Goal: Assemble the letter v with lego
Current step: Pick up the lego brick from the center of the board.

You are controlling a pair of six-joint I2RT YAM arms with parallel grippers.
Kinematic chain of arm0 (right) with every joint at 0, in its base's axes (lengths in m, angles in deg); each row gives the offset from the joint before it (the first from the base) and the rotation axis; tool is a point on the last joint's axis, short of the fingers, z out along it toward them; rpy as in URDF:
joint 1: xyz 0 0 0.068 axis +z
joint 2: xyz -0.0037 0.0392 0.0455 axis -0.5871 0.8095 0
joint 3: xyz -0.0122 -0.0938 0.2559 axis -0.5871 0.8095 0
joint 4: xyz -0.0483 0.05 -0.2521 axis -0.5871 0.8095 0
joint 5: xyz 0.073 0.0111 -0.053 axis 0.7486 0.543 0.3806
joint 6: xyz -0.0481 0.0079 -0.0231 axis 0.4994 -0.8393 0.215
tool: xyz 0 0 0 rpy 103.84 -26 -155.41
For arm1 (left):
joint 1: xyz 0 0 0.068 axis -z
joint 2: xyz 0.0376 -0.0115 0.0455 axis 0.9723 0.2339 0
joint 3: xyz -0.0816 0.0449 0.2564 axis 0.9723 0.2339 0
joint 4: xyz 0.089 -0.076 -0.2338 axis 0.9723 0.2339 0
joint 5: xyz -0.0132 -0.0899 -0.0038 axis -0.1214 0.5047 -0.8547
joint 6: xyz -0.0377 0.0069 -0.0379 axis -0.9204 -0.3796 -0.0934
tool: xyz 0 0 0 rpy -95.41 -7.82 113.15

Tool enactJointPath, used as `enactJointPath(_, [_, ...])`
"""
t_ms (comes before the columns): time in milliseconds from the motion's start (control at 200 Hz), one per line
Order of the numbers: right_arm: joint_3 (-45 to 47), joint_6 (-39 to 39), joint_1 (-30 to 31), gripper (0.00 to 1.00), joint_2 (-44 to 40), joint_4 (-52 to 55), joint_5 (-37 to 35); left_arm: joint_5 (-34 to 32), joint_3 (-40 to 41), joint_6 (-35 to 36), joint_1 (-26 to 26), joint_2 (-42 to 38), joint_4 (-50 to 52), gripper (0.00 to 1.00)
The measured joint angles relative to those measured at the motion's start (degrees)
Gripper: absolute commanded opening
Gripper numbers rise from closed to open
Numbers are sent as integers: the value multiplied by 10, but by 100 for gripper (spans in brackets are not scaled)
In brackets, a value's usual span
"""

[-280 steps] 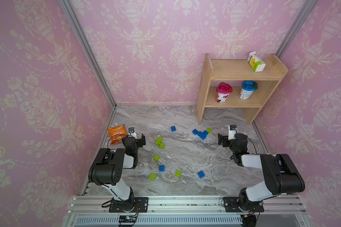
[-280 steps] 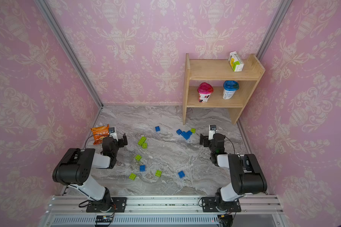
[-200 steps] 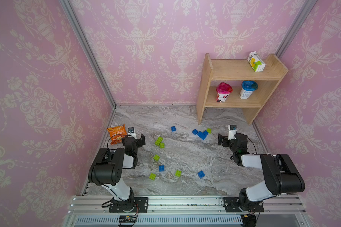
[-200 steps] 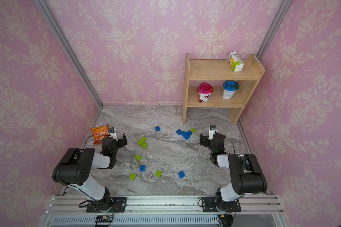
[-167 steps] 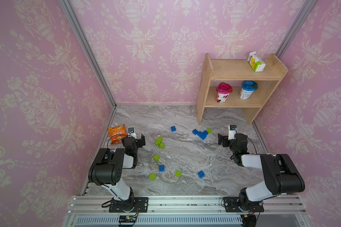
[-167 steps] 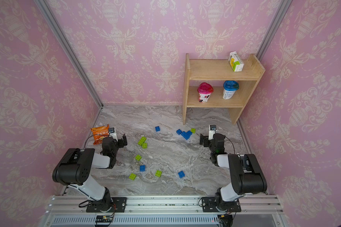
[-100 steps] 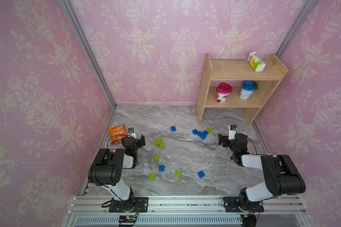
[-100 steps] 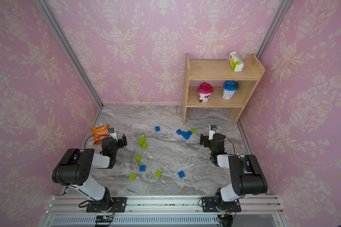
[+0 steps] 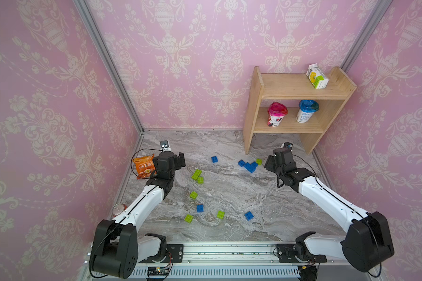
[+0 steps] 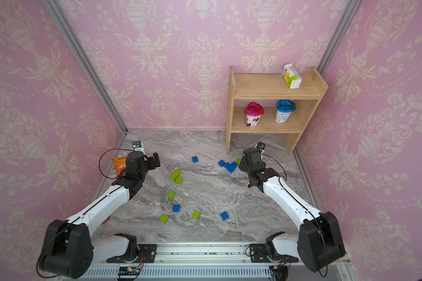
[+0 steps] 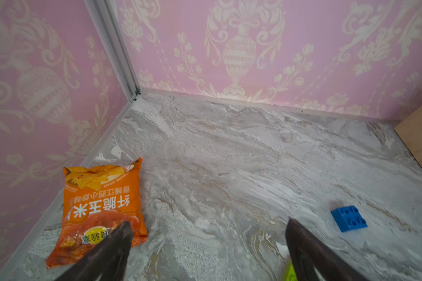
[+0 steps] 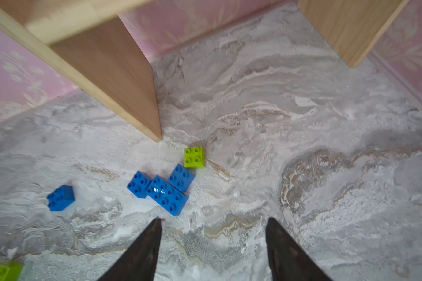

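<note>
Several small lime green and blue lego bricks lie scattered on the marble floor. A joined blue cluster sits by the shelf's foot, with a green brick just beyond it. My right gripper hovers close beside this cluster, open, with only bare floor between its fingers. A lone blue brick lies mid-floor. A green pair lies near my left gripper, which is wide open and empty. More loose bricks lie nearer the front.
An orange snack bag lies against the left wall beside my left gripper. A wooden shelf at the back right holds two cups and a carton. A can stands by the left arm. Pink walls enclose three sides.
My right gripper's jaws have drawn somewhat closer together. Both arms have risen, and all the bricks stay where they were.
</note>
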Motion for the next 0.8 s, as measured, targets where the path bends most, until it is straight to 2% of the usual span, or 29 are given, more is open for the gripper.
enactJointPath(255, [-124, -24, -17, 66, 189, 44, 33, 33, 0, -51, 8, 1, 77, 98])
enactJointPath(470, [-241, -2, -33, 72, 302, 61, 61, 53, 4, -75, 9, 1, 91, 97])
enactJointPath(801, [-308, 40, -38, 57, 408, 86, 92, 61, 10, -89, 13, 0, 93, 97])
